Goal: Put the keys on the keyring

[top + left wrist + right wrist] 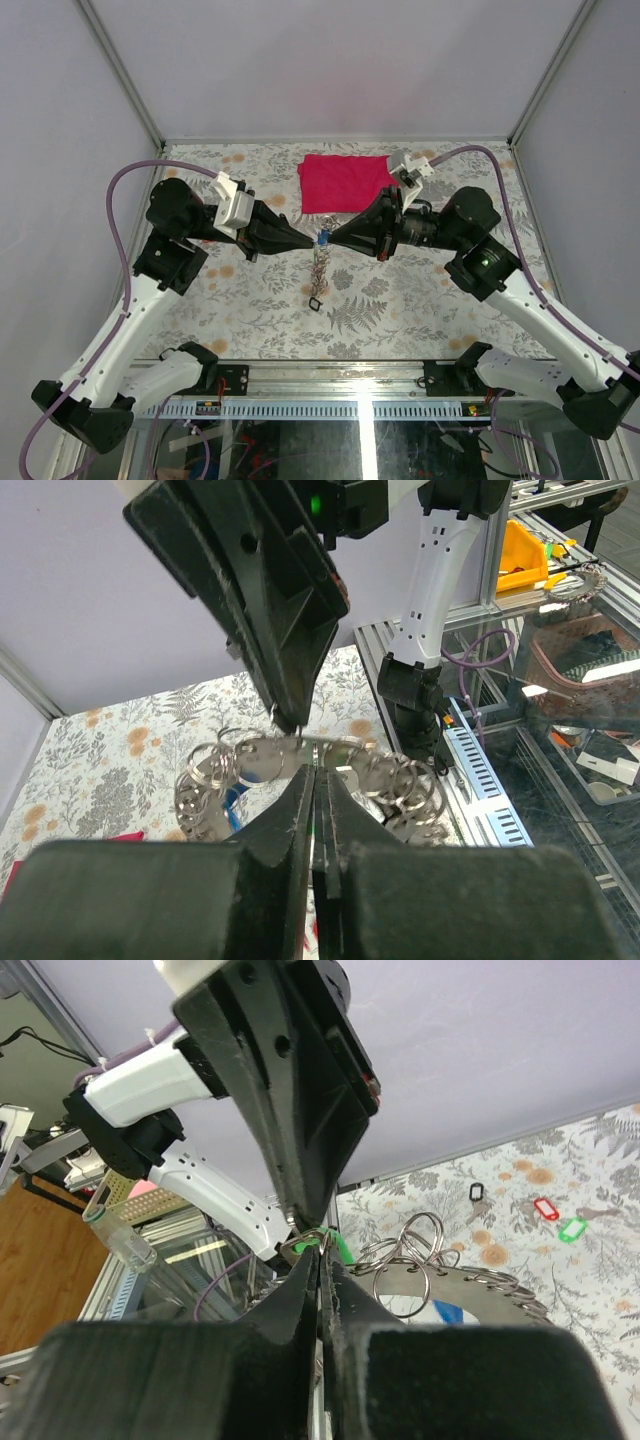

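**Ring bundle pinched between both arms: handling notes**

Position: the large silver metal keyring (320,262), strung with many small silver split rings, hangs as a chain just on the near side of the red folded cloth (345,182). Its lower end, with a black tag (315,303), hangs in the air above the floral-patterned desk (420,300).

Fingers: the left arm's fingers (292,815) and the right arm's fingers (300,1305) are both pressed fully together, tip to tip at the top of the bundle. Which pair carries the weight cannot be told.

Tags on the bundle: a blue plastic tag (232,802) and a green plastic tag (340,1248), the latter right at the fingertips.

Loose keys: three tiny keys lie on the desk, with black (476,1192), red (545,1208) and green (572,1227) tags. Their place relative to the cloth is not shown.

Handling judgement:
- The ring is stiff, smooth metal and likely slippery.
- The bundle is floppy as a whole and will swing and tangle.
- The keys are light, flat and hard to lift off the desk.
- The plastic tag looks the better hold.
- The ring is best gripped on a bare stretch of its band.
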You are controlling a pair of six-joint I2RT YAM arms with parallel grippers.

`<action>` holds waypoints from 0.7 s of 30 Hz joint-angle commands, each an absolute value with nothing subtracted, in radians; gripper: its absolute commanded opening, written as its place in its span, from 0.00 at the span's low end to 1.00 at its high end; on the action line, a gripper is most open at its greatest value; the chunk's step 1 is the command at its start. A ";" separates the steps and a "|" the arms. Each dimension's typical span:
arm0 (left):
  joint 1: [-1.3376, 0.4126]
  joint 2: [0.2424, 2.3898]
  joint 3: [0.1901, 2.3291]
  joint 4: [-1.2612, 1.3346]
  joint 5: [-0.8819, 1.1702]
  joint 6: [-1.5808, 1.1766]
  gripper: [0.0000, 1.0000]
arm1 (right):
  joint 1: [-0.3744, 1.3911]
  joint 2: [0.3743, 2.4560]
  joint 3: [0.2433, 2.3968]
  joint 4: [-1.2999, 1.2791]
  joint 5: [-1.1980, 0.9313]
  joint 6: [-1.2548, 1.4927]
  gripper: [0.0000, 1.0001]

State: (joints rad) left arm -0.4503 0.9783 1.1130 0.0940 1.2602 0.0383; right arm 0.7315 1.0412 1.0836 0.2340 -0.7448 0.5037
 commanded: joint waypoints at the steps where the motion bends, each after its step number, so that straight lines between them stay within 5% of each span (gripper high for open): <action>1: -0.443 0.961 1.135 0.106 1.263 0.047 0.00 | 0.742 0.972 1.117 0.311 -0.737 0.476 0.00; 21: -0.444 0.981 1.140 0.104 1.254 0.042 0.00 | 0.752 1.070 1.169 0.361 -0.867 0.523 0.00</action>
